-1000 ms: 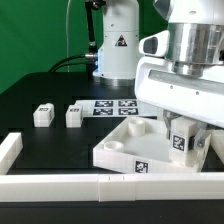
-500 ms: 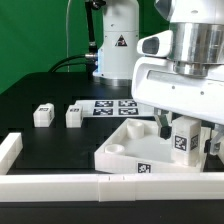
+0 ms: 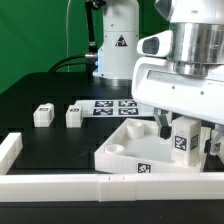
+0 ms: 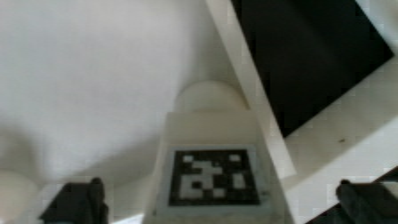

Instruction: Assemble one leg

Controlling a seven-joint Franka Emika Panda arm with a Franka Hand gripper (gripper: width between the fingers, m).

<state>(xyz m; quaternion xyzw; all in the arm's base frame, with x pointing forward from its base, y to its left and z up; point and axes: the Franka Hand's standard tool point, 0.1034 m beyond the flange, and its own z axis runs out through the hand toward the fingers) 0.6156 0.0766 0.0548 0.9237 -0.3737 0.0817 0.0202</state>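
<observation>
Now: gripper [image 3: 186, 139] open around one leg [image 3: 183, 138], tag face outward, standing upright on the panel [image 3: 128, 152] at the exterior view's right. Wrist view: leg [image 4: 215, 165] between two dark fingers [image 4: 75, 201]. Two more legs [image 3: 42, 114] [image 3: 74, 114] sit apart on the table [image 3: 50, 145]. One marker board [image 3: 112, 107] behind. Bars [image 3: 60, 186] along the front.

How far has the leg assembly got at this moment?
Done: a leg has been picked up and brought over the square panel. In hand: the tool is open and the leg stands upright at a corner; whether it is seated cannot be told. Left: two more legs lie loose on the table.
</observation>
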